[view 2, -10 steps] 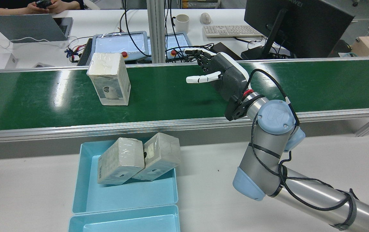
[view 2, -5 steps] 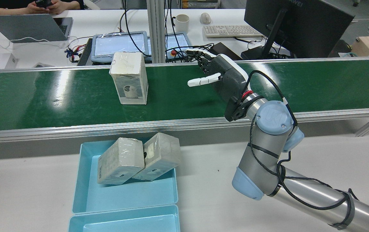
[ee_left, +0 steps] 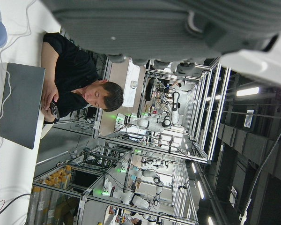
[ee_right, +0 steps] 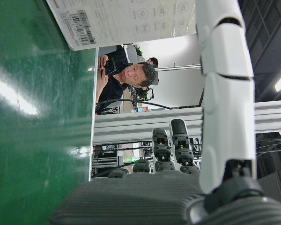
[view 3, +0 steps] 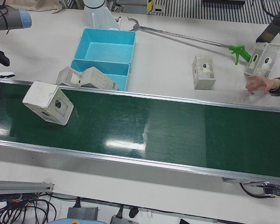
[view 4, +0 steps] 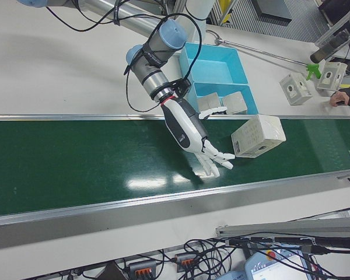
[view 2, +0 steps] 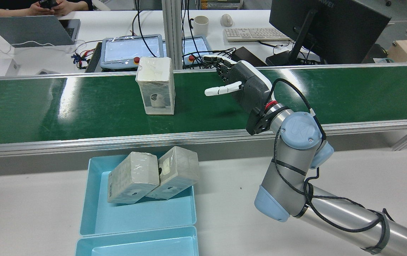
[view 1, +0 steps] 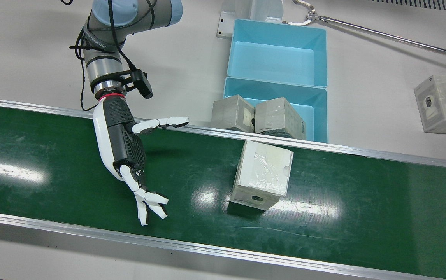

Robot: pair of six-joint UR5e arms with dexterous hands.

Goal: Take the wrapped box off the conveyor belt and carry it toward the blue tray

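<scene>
One green belt (view 1: 51,163) runs across the station. Beside the belt's robot edge sit two blue trays (view 1: 277,54) end to end; the tray nearer the belt holds two wrapped boxes (view 1: 232,114), tilted against each other. On the belt stands one box (view 1: 262,175), upright, near that tray's end. Two more boxes (view 3: 204,71) lie on the table well off from the belt. One right hand (view 1: 123,151) hovers over the belt beside the box, apart from it, fingers (view 1: 149,202) spread, holding nothing. The left hand's fingers are spread.
</scene>
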